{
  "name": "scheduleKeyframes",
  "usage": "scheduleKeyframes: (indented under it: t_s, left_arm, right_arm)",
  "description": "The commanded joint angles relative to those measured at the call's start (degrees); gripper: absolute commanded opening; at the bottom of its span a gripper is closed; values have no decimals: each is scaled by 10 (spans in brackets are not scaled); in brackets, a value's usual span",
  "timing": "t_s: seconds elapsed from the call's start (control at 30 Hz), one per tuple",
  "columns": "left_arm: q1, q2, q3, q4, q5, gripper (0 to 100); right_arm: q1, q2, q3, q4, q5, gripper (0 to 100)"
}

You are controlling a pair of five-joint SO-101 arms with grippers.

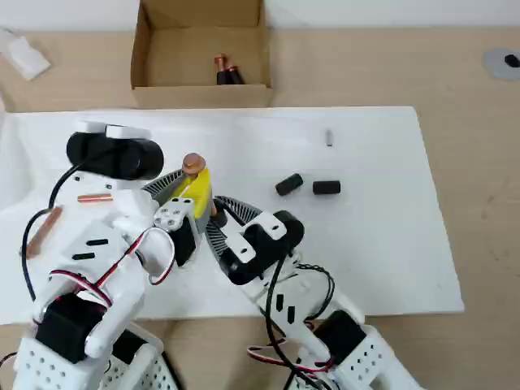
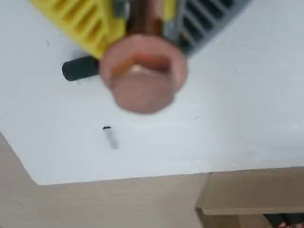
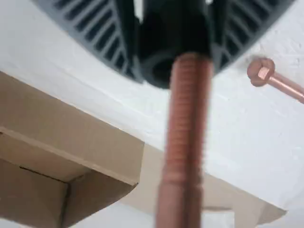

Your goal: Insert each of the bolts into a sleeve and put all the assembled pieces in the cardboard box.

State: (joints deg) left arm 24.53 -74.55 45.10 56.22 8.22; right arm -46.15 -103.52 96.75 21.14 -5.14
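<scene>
My left gripper (image 1: pixel 193 177), with one yellow finger (image 2: pixel 83 23), is shut on a copper bolt (image 2: pixel 142 76) whose flanged head faces the left wrist camera. My right gripper (image 3: pixel 173 23) is shut on a black sleeve (image 3: pixel 172 45), just beside the left one over the white sheet. The bolt's threaded shaft (image 3: pixel 183 142) meets the sleeve's opening. The cardboard box (image 1: pixel 146 57) stands at the far edge with assembled pieces (image 1: pixel 227 71) inside. Two loose sleeves (image 1: pixel 288 184) (image 1: pixel 327 188) lie to the right, and two loose bolts (image 1: pixel 96 197) (image 1: pixel 42 231) lie to the left.
A white sheet (image 1: pixel 382 244) covers the working area. A small grey pin (image 1: pixel 329 138) lies on it near the far edge. A white object (image 1: pixel 24 55) sits at the far left and a grey disc (image 1: pixel 504 63) at the far right.
</scene>
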Motion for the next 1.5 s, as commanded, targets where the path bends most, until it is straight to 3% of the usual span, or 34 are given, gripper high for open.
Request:
scheduleKeyframes:
  t_s: [0.0, 0.63, 0.77, 1.23, 1.47]
  left_arm:
    - [-10, -7, -2, -11, -5, 5]
    - [-12, -7, 42, -76, -25, 5]
    - [-41, -7, 44, -76, -25, 5]
    - [4, -7, 45, -42, -27, 5]
    - [5, -7, 45, -2, -76, 16]
  right_arm:
    - [9, -100, -3, -3, -4, 9]
    - [9, -100, -2, -2, -4, 9]
    - [9, -100, -2, -2, -4, 9]
    - [9, -100, -2, -2, -4, 9]
    - [9, -100, -2, -2, -4, 9]
